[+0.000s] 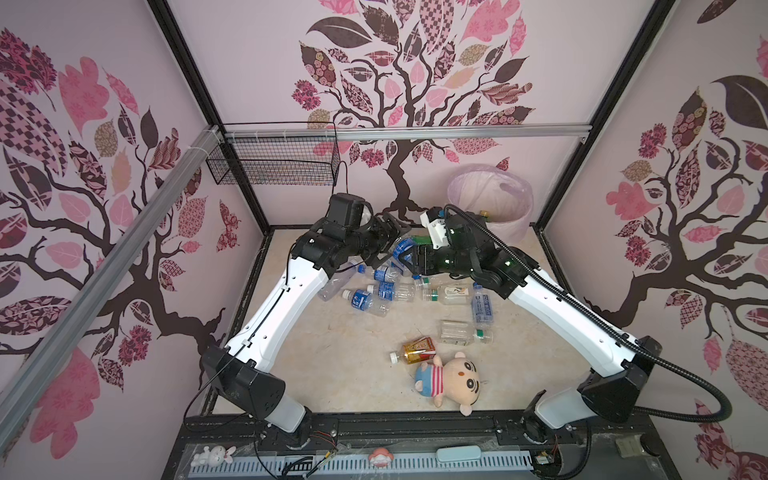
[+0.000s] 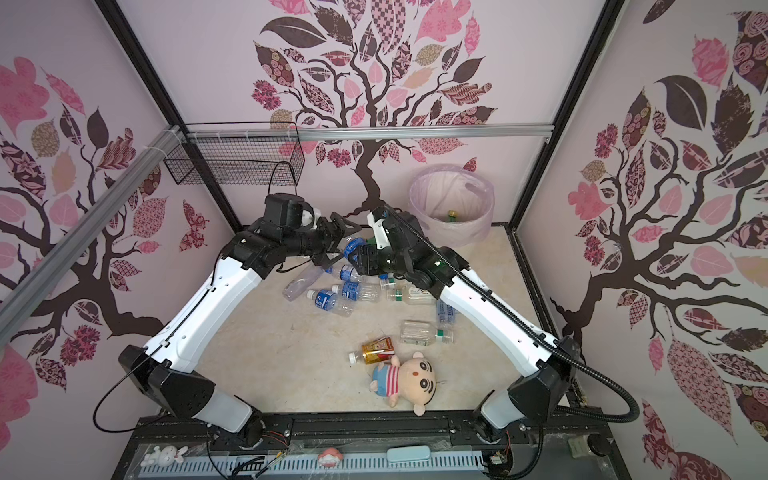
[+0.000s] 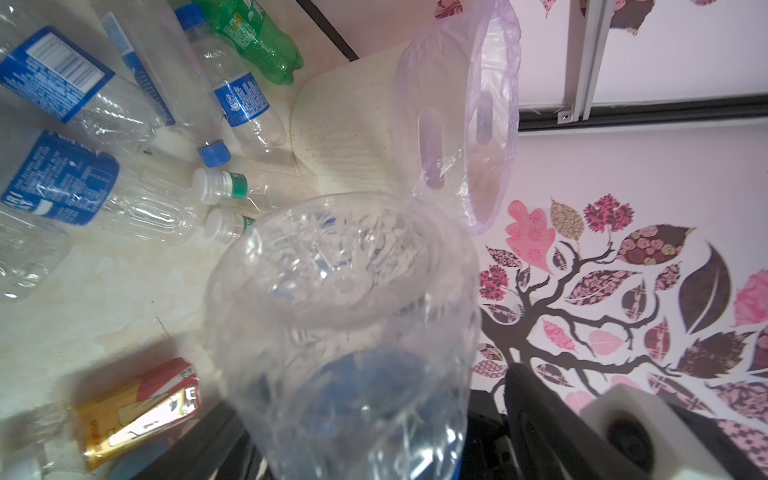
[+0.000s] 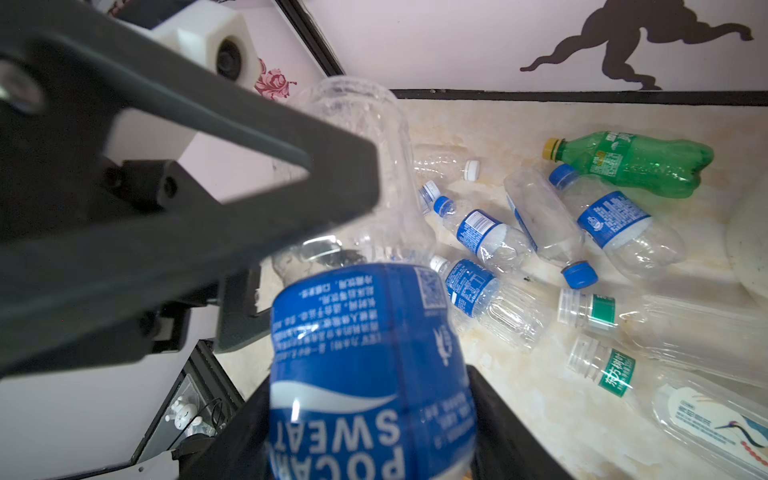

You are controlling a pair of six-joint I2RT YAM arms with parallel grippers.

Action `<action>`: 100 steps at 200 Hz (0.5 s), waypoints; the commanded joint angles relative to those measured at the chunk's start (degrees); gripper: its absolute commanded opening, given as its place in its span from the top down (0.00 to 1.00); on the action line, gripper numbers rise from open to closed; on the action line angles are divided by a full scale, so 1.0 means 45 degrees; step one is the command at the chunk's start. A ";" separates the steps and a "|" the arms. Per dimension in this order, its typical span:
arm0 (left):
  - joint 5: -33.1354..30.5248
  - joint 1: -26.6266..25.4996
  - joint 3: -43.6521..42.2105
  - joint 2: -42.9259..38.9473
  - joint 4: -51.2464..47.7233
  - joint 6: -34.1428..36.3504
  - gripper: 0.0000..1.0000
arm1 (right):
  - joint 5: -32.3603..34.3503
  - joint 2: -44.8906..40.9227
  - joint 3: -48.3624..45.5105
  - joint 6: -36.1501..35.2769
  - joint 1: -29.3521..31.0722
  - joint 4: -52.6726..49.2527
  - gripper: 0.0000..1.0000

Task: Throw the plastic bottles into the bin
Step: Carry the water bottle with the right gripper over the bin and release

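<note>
Our right gripper holds its jaws clenched on a blue-labelled bottle, one finger on each side of the label, where the body looks stiffest. Our left gripper stands with jaws spread wide about the clear end of the same bottle and seems not to press it. We read this as a handover in mid-air. The reason seems plain: the bin stands in the far corner on the right arm's side, within that arm's easier reach. The bottle hangs above the loose bottles on the tabletop, near the bin but not over it. The plush doll lies right beside the orange-labelled bottle but is no part of the job.
</note>
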 commanded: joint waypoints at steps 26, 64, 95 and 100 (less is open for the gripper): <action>0.0372 0.0998 0.1732 0.0147 0.0192 0.0294 0.03 | 0.0969 -0.0144 0.1344 -0.0032 -0.1215 -0.1340 0.44; 0.0615 0.0796 0.2742 0.0634 0.0146 0.0228 0.03 | 0.2882 0.0048 0.2937 -0.0723 -0.1676 -0.2239 0.46; 0.0690 0.0307 0.3841 0.1218 0.0105 0.0285 0.03 | 0.4922 0.0976 0.6006 -0.0833 -0.2040 -0.3642 0.46; 0.0736 0.0245 0.4097 0.1370 0.0090 0.0319 0.03 | 0.5128 0.1151 0.6495 -0.0845 -0.2081 -0.3858 0.46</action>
